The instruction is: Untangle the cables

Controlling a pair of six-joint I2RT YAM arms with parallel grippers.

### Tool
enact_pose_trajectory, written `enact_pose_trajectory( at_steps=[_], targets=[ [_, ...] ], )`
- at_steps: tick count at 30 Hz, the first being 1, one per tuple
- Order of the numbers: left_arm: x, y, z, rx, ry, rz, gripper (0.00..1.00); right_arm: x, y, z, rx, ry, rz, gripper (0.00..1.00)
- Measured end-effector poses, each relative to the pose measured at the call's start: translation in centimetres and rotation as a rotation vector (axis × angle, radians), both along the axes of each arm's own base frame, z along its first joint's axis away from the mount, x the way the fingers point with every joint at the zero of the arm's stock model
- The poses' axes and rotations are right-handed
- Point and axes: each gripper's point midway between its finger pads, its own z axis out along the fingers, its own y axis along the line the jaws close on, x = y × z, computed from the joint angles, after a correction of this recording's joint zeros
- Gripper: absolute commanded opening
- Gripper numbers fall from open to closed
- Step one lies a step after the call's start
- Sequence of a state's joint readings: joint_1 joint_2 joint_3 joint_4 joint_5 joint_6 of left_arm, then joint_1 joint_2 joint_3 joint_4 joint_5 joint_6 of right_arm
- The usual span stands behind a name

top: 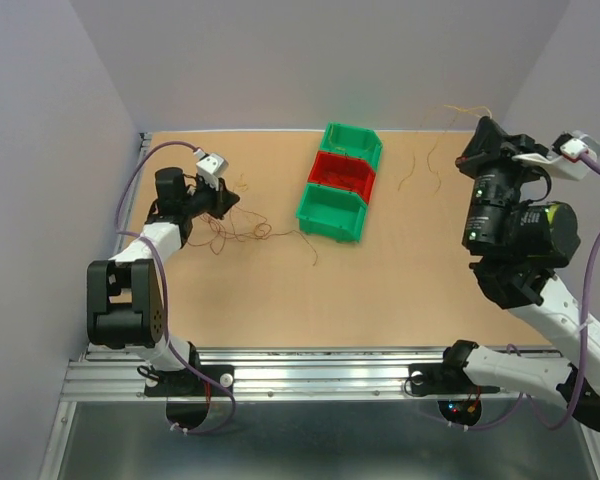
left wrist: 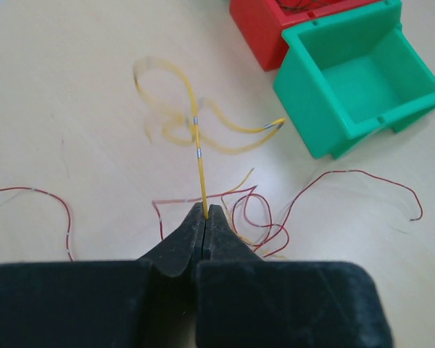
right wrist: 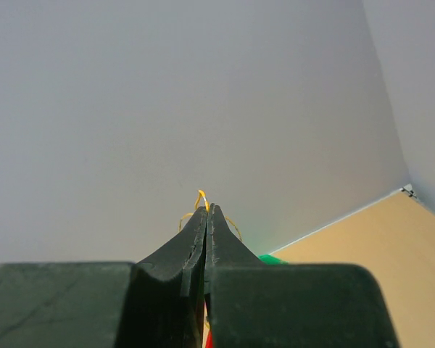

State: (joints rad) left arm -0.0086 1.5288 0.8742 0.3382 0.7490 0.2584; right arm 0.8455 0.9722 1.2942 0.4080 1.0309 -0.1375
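A tangle of thin brown and orange cables (top: 242, 230) lies on the table at the left. My left gripper (top: 230, 203) sits at its far edge. In the left wrist view this gripper (left wrist: 205, 212) is shut on a yellow cable (left wrist: 198, 148) that curls away above the table, with red cables (left wrist: 264, 217) looped just beyond the fingertips. My right gripper (top: 483, 128) is raised at the far right, pointing at the back wall. It (right wrist: 207, 208) is shut on a thin yellow cable (right wrist: 201, 196), whose ends (top: 466, 110) curl out beyond the fingertips.
Three bins stand in a row mid-table: green (top: 353, 143), red (top: 342, 173), green (top: 330, 212). The near green bin (left wrist: 355, 80) and the red bin (left wrist: 272, 25) show in the left wrist view. The strands seen right of the bins (top: 407, 175) hang from the cable in my right gripper. Walls close three sides.
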Motion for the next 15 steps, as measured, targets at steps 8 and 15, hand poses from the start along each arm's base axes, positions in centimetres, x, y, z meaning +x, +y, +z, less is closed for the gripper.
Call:
enact_pose_trajectory(
  at_steps=[8, 15],
  targets=[
    [0.5, 1.1, 1.0, -0.048, -0.012, 0.024, 0.0, -2.5, -3.1, 3.0, 0.057, -0.1, -0.037, 0.0],
    [0.4, 0.8, 1.3, -0.059, -0.022, 0.002, 0.0, 5.4, 2.7, 0.0, -0.178, 0.018, -0.101, 0.0]
  ],
)
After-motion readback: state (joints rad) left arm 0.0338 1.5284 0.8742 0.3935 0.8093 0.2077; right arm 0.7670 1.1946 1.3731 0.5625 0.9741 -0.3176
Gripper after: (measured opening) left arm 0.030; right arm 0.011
